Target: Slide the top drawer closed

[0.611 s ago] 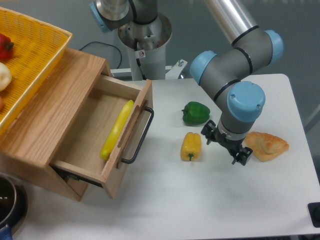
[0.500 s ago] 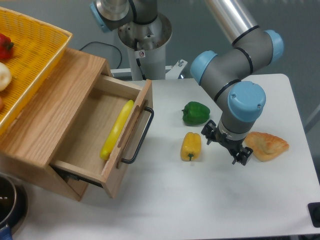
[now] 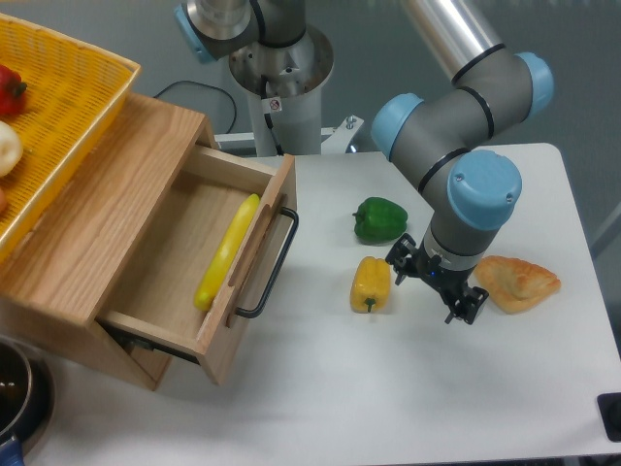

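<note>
Your gripper (image 3: 436, 284) has crept a little toward the drawer side since the earlier frame, and the blue wrist cap above it has shifted slightly the other way; nothing else on the table has moved. You see it from above, its two dark fingers pointing down at the white table (image 3: 388, 388), wide apart. Nothing shows between them.

The tabletop is plain white with rounded corners, set against a grey-blue floor or wall. The arm's metal base column (image 3: 279, 83) stands beyond the gripper, at the far edge. Just beside the gripper on the drawer side lies a yellow pepper (image 3: 371, 283), and a green pepper (image 3: 379, 219) sits near it, a little farther back. On the gripper's other side, close by, lies a golden pastry (image 3: 516, 282).

The top drawer (image 3: 209, 267) is well apart from the gripper, past the yellow pepper. It stands pulled far out of the oak cabinet (image 3: 107, 209), its light wooden front panel facing the gripper, with a thin black bar handle (image 3: 272, 267) along it. A long yellow vegetable (image 3: 227, 250) lies inside against the front panel. A yellow woven basket (image 3: 53, 107) rests on the cabinet top.
</note>
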You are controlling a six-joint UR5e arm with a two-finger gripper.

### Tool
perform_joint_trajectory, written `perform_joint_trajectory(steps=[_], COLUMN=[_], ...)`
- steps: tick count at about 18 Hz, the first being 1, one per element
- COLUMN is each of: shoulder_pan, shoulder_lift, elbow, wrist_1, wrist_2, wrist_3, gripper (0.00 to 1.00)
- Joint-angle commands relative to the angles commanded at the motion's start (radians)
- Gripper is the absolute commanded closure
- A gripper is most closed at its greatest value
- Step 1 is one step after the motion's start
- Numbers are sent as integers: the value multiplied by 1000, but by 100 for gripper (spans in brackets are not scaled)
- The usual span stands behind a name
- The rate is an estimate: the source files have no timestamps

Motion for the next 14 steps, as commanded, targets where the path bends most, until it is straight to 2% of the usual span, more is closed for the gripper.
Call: perform_joint_trajectory(steps=[7,10,13,14], shoulder_pan=[29,51,46,41], shoulder_lift=[14,18,23,32], elbow=[-12,6,25,25], wrist_1=[-9,-93,-139,-146], wrist_2=[-6,-86,-109,-109], wrist_3=[-23,-55,-143,-163], gripper=[0,2,53,66])
